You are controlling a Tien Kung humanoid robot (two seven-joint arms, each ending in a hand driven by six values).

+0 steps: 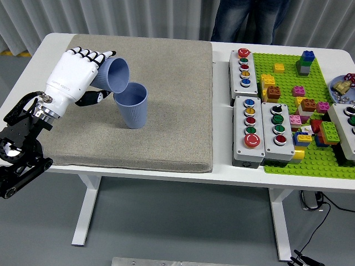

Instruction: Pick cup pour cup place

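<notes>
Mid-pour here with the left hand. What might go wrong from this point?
The tilted cup in the left hand has its rim right at the rim of the standing cup; a nudge might tip that one over on the soft grey mat. The mouths overlap only partly, so contents, not visible, could miss.

Bright, even light; sharp, soft shadows.

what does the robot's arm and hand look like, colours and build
Only the left arm shows. Its left hand has a smooth white shell over the back and palm, with small grey lettering too small to read. The fingers are banded white and black, with dark tips. A silvery metal wrist joint joins it to the black forearm, an open, skeletal frame of brackets and round joints. No loose cables show.
</notes>
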